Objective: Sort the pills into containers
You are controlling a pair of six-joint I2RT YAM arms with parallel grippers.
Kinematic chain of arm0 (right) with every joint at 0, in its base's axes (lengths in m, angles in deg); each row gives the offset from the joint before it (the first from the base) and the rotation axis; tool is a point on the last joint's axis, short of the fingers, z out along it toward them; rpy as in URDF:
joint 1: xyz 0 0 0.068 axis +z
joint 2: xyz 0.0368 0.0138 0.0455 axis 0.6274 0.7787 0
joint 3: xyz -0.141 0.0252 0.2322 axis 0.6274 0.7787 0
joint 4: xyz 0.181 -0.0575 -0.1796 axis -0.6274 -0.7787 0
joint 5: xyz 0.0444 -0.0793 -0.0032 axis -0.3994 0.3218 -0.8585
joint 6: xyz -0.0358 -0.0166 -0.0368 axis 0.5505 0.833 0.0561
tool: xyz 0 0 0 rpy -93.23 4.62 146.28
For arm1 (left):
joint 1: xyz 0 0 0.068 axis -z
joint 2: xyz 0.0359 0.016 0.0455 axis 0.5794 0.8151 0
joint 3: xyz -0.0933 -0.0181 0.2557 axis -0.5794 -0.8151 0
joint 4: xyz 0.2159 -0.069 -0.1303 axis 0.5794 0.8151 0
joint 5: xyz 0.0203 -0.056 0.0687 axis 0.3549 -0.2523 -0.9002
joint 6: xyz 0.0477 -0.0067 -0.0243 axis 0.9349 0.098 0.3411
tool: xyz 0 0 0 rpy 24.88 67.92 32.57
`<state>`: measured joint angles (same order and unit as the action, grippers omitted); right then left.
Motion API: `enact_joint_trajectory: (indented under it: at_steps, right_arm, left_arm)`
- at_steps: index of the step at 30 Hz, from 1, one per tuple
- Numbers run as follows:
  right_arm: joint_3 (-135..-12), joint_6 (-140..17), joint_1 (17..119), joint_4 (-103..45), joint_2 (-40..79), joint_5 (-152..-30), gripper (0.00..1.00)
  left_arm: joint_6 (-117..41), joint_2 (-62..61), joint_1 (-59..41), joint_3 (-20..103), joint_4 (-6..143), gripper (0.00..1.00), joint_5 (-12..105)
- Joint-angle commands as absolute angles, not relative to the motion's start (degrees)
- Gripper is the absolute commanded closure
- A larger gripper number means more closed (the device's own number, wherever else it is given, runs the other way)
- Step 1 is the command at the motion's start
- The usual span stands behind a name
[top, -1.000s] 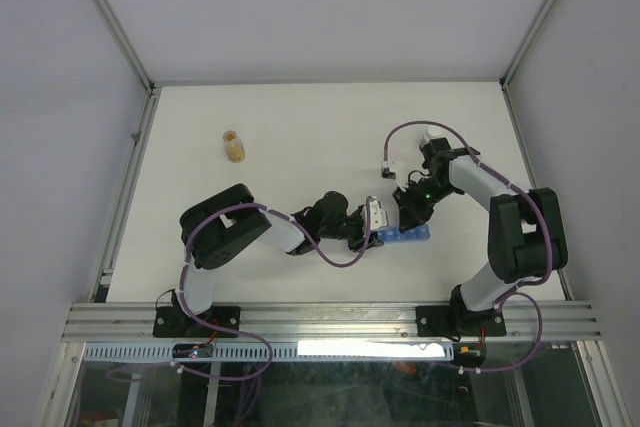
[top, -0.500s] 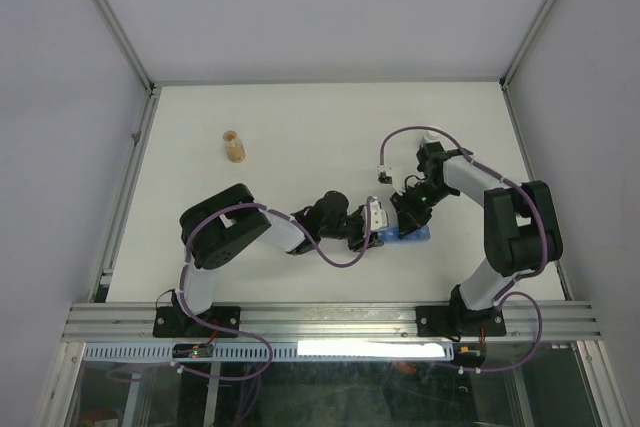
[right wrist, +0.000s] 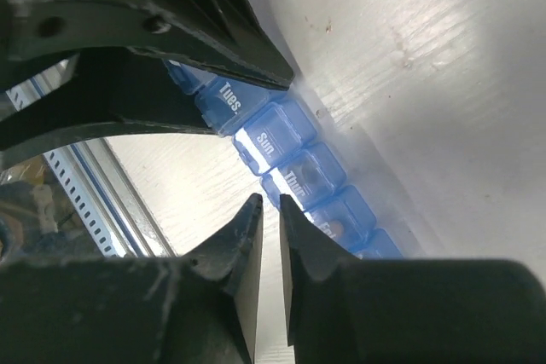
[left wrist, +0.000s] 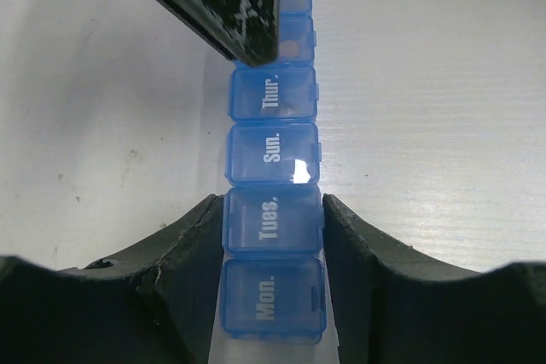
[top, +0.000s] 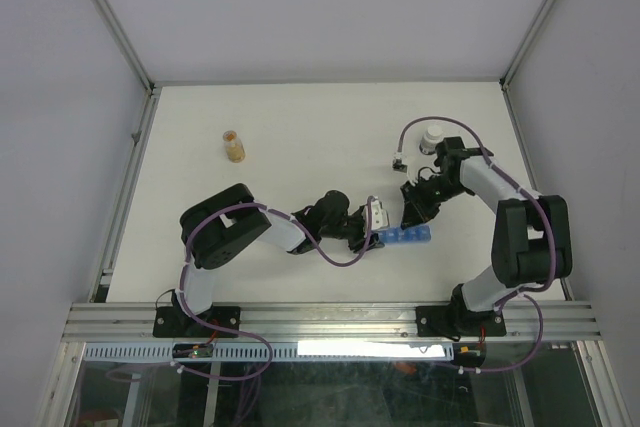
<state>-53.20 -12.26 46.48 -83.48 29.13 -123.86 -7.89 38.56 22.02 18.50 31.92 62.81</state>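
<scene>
Across white tabletop [top: 300, 127], pinches narrow translucent-blue plastic pill organizer [left wrist: 271, 155] at its Tues. cell between left gripper [left wrist: 273, 210] fingers, with right gripper [right wrist: 270, 206] low over the farther cells, fingers all but pressed together on nothing visible. Risks skewing that organizer through a sideways nudge from the low finger, jolting tiny orange-tan pills [right wrist: 317, 178]. Counts one organizer, six cells, two pills dimly inside, one white-capped bottle [top: 432, 135], one small amber jar [top: 234, 147].

My pill organizer [left wrist: 271, 155] carries white day labels, reading from its left end rightward: "Mon.", "Tues.", "Sun.", "Thur."; the rest I cannot read.
</scene>
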Motion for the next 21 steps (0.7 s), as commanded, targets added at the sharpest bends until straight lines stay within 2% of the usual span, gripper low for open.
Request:
enact_joint_trajectory:
  at_steps: [1, 5, 8, 15, 19, 21]
  right_arm:
    - [-54.94, -10.56, 44.47, -82.18, 23.84, -129.85, 0.83]
    - [-54.39, -10.60, 44.40, -81.44, 24.25, -129.00, 0.79]
    - [-53.50, -10.47, 44.43, -79.99, 23.27, -128.14, 0.72]
    - [-46.20, -4.99, 43.58, -71.79, 12.18, -131.10, 0.40]
    - [-39.39, 12.36, 42.97, -72.21, 2.57, -135.88, 0.22]
    - [-36.51, 19.81, 42.86, -72.38, -0.93, -136.95, 0.18]
  left_arm:
    - [-8.82, 37.75, 22.69, 19.42, 30.13, 0.46, 64.90]
    - [-10.30, 36.84, 22.69, 18.78, 28.03, 0.31, 64.80]
    - [-11.80, 35.54, 22.69, 17.75, 25.96, 0.22, 64.47]
    - [-14.52, 29.72, 22.69, 13.76, 22.61, 0.14, 63.35]
    - [-16.34, 23.83, 22.69, 8.26, 19.50, 0.13, 62.22]
    - [-17.84, 20.66, 22.64, 5.75, 18.43, 0.13, 60.96]
